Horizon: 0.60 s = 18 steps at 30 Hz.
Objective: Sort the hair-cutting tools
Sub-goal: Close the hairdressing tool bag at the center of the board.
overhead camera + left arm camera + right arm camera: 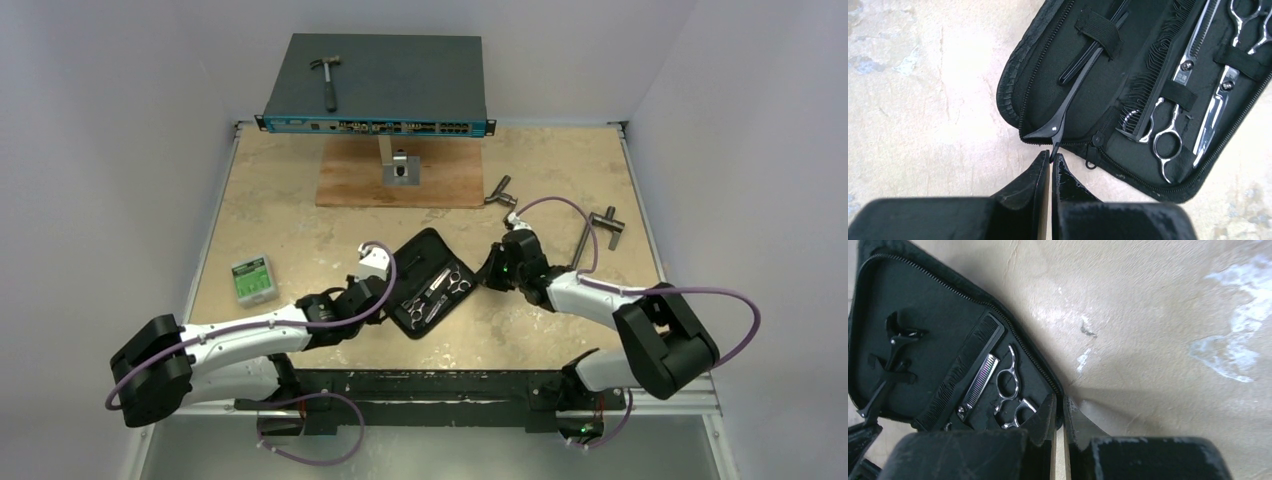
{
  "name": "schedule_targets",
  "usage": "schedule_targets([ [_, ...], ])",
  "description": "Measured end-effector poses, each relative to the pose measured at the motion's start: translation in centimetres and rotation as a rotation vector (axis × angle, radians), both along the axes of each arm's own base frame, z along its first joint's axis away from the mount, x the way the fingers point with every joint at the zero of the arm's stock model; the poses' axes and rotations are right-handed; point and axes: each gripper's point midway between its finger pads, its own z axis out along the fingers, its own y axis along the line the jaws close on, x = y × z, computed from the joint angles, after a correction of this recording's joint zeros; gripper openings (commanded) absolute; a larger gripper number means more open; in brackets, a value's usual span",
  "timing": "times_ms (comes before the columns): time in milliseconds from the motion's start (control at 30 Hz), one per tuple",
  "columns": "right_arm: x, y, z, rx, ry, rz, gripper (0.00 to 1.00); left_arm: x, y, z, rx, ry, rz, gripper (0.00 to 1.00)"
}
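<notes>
An open black zip case (418,256) lies mid-table holding the hair-cutting tools. Two silver scissors (1175,80) (1219,102) sit under elastic straps, and the black comb (1154,75) lies beside them. The thin black hair clip (1075,87) runs under a strap in the other half. My left gripper (1052,156) is shut on the clip's tail end at the case's zip edge (1020,107). My right gripper (1059,407) is shut on the case's rim (1045,372), next to the scissors' finger rings (1007,385). In the top view, the left gripper (390,303) and right gripper (488,278) flank the case.
A network switch (400,75) on a stand carries a hammer (326,80) at the back, over a wooden board (350,180). Two grey T-handled tools (500,190) (598,230) lie right of the case. A green box (253,281) sits at the left.
</notes>
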Motion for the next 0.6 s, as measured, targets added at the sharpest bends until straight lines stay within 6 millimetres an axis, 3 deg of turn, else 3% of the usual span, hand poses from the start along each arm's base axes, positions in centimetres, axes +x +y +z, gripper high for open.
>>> schedule_targets([
  [233, 0.8, -1.7, 0.7, 0.007, -0.004, -0.056, 0.00, -0.6, -1.6, 0.3, -0.080, 0.032, -0.035, 0.00],
  [600, 0.7, -2.8, 0.4, -0.004, 0.024, -0.085, 0.00, -1.5, -2.8, -0.3, -0.142, 0.090, -0.049, 0.00],
])
